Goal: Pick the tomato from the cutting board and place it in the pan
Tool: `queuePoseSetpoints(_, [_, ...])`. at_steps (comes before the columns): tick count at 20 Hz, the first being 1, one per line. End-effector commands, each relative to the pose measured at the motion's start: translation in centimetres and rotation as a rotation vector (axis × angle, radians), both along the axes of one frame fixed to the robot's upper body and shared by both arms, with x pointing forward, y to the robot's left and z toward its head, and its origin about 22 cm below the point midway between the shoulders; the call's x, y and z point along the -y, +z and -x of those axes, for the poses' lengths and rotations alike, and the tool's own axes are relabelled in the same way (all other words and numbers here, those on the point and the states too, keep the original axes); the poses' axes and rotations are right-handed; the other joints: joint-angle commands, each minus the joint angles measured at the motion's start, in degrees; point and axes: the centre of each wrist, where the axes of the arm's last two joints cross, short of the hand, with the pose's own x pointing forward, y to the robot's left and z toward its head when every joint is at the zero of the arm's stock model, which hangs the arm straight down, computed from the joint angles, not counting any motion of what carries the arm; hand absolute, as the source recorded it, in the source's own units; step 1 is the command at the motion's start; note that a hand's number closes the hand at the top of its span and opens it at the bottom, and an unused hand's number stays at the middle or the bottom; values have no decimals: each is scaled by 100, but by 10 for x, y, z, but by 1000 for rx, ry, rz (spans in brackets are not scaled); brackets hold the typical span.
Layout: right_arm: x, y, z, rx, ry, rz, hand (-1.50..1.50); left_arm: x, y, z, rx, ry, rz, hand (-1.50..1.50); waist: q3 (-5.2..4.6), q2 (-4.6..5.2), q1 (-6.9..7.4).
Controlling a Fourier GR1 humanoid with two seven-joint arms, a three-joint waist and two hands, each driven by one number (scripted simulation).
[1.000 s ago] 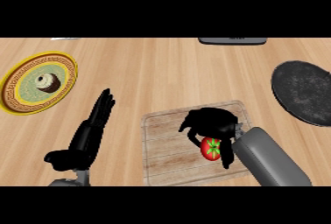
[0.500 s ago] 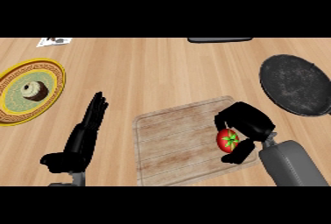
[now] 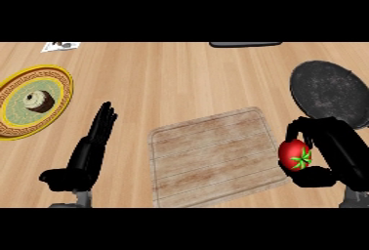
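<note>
Right hand (image 3: 333, 155), black, fingers and thumb curled round the small red tomato with green stalk (image 3: 295, 155); tomato is held just off the right edge of the pale wooden cutting board (image 3: 216, 156), no longer over it. Round dark cast-look pan (image 3: 330, 93) lies beyond the hand, toward the far right of the light wooden counter (image 3: 180, 78); its near rim is close to the fingertips.

Step in hand, as judged: carry to the pan. To do it well: move the tomato forward and slightly right until it sits over the pan's middle, not its rim; lower before uncurling, since a round tomato is likely to roll.

Left hand (image 3: 85, 151) rests with fingers straight, left of the board, holding nothing. Yellow-rimmed patterned plate (image 3: 22, 122) with a small cake (image 3: 39, 100) at far left, uninvolved.
</note>
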Motion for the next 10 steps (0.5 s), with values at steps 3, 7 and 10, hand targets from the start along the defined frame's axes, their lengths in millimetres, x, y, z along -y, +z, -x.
queuePoseSetpoints(3, [4,40,43,37,-171,-187,150,9,-1,5,-3,-48,9,0,5,55,253])
queuePoseSetpoints(7, [33,17,16,13,-285,-318,150,6,10,-11,23,-66,17,0,13,92,339])
queuePoseSetpoints(10, [59,31,17,56,-328,-327,150,22,6,-27,-5,-57,2,0,11,92,307])
